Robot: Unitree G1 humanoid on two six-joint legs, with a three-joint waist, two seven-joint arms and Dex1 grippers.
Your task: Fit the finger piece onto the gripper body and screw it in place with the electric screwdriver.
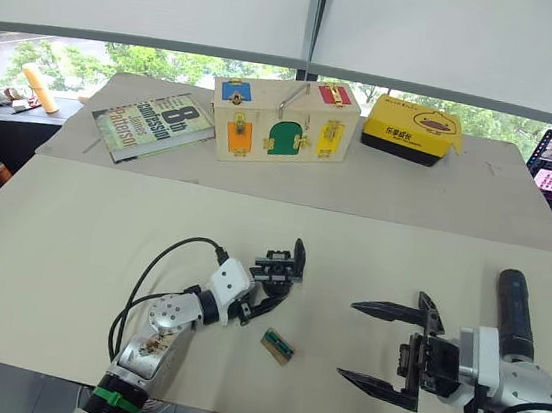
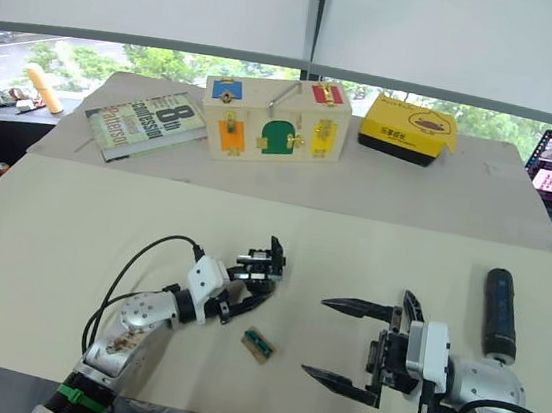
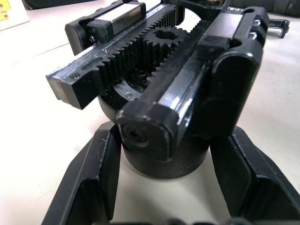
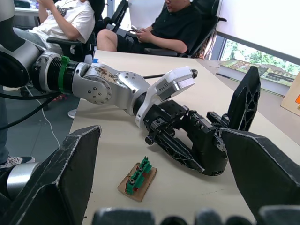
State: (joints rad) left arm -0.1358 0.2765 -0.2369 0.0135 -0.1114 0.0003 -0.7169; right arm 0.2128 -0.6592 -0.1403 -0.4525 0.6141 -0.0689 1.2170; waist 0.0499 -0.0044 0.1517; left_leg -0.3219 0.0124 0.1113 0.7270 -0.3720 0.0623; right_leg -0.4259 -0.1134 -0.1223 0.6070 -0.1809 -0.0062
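Gripper body [image 1: 279, 264] is held on the counter [image 1: 70, 242] by the left hand [image 1: 264, 288], whose fingers are pinched around its base, the upright claw finger pointing away from the robot. The right hand [image 1: 382, 345] is seen spread wide and empty, well apart to the right, fingers pointing toward the body. The electric screwdriver [image 1: 515, 312] lies on the counter just beyond the right wrist, its long axis running away from the robot. A small green part on a tan card [image 1: 277, 346] lies between the hands, nearer the left. The screwdriver is judged best reached by the right arm.
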